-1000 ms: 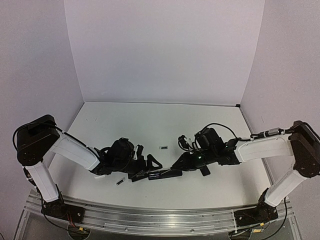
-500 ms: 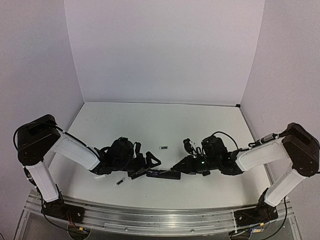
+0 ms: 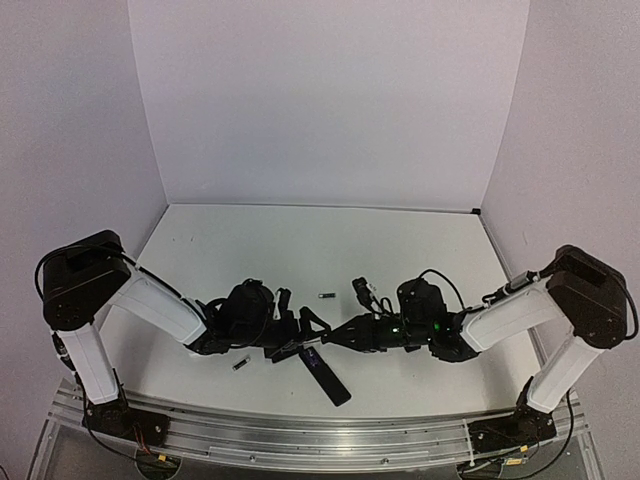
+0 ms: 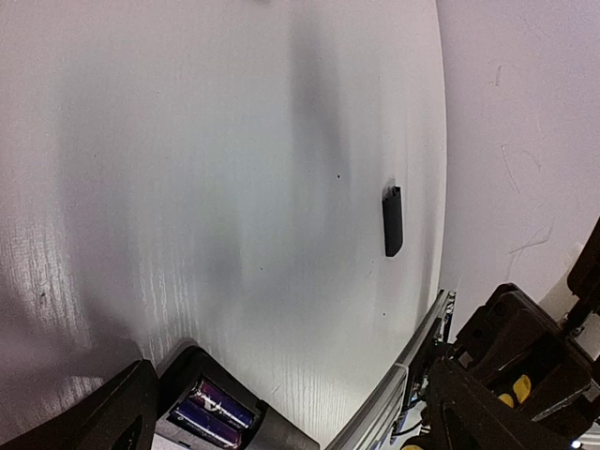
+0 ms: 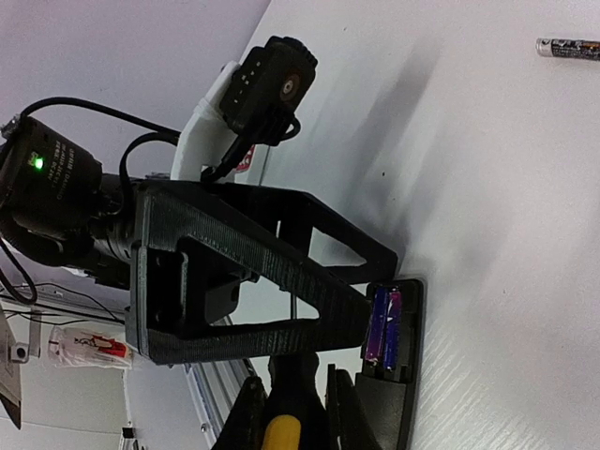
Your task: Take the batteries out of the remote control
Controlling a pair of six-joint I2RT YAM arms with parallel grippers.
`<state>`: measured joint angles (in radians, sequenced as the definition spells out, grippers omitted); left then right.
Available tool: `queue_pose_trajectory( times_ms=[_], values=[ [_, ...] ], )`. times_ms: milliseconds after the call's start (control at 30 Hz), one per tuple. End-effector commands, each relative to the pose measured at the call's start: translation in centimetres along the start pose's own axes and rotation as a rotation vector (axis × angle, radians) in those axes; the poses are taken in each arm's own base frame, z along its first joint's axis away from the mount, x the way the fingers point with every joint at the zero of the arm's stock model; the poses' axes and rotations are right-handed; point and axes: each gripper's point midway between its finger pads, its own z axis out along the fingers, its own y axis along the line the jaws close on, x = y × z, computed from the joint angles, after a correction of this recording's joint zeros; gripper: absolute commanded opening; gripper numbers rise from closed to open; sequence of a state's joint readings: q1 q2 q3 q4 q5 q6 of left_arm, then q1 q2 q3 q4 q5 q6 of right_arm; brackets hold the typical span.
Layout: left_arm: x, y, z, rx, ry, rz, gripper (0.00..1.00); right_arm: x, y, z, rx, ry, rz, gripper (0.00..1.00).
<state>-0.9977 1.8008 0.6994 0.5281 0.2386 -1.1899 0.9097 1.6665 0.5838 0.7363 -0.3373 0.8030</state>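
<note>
At the near middle of the table (image 3: 300, 250), the remote (image 3: 325, 375) lies slantwise. In the top view its long axis runs from 11 to 5 o'clock, with the open bay at the 11 o'clock end. Two purple batteries (image 5: 384, 323) sit side by side in that bay, lengthwise along the remote.

Both your arms meet over that end. Your right gripper (image 3: 338, 336) is clamped on the screwdriver (image 5: 281, 431), and the bay lies just beyond it, at about 8 o'clock. The blade's end is hidden behind the other arm's finger, so you cannot tell whether it touches a cell. Your left gripper (image 3: 300, 337) stands spread wide and holds nothing. The bay end of the remote lies between its fingers, close to one of them.

The right arm looks the better placed to pry. You would want the blade to come in along the batteries' axis, at one of their ends, while the left steadies the body.

Two are out already: a loose battery (image 3: 325, 295) at 12 o'clock from the grippers, and a second loose battery (image 3: 240, 363) at 8 o'clock from the left one. The cover (image 4: 393, 220) lies well apart.
</note>
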Motion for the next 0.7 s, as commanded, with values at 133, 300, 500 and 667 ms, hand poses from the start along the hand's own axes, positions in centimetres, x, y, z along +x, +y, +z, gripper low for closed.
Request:
queue_pose_trajectory(
  times_ms=[133,300,500,667],
  values=[
    [4.1,3.9,-0.2,-0.141,0.153,-0.038,0.99,-3.9,1.3,-1.3,-0.025,-0.2,-0.032,0.0],
    [3.9,3.8,-0.4,-0.148,0.143,-0.028,1.0,-1.6,-1.0,-2.8,0.128,-0.104,-0.036,0.0],
    [3.9,3.9,-0.4,-0.147,0.144,-0.03,0.99,0.3,-1.0,-4.5,0.203,0.022,-0.055,0.0],
    [3.9,3.9,-0.6,-0.145,0.139,-0.031,1.0,2.7,-0.5,-4.4,0.192,0.154,-0.027,0.0]
  ],
)
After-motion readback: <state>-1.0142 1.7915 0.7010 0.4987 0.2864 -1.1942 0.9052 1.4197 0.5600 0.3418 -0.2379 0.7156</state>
